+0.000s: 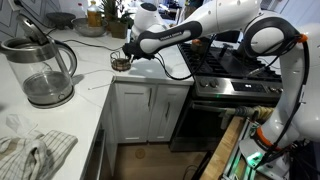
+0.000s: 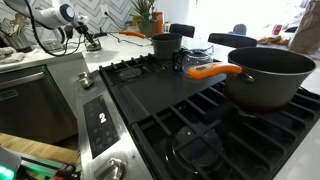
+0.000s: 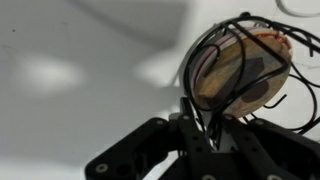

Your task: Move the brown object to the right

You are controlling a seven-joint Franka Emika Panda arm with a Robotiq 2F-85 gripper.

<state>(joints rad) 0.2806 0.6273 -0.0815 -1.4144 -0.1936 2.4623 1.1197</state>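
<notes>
Seemingly the brown object [image 3: 240,72] sits clamped between the jaws.

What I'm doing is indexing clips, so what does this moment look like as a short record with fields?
setting: kitchen, white counter next to a stove
hold: gripper closed on the wires of the brown object
target: small round wire basket, apart from the glass kettle
lifted or resting: cannot tell
also on counter: crumpled cloth
on stove: grey pot with an orange handle
</notes>
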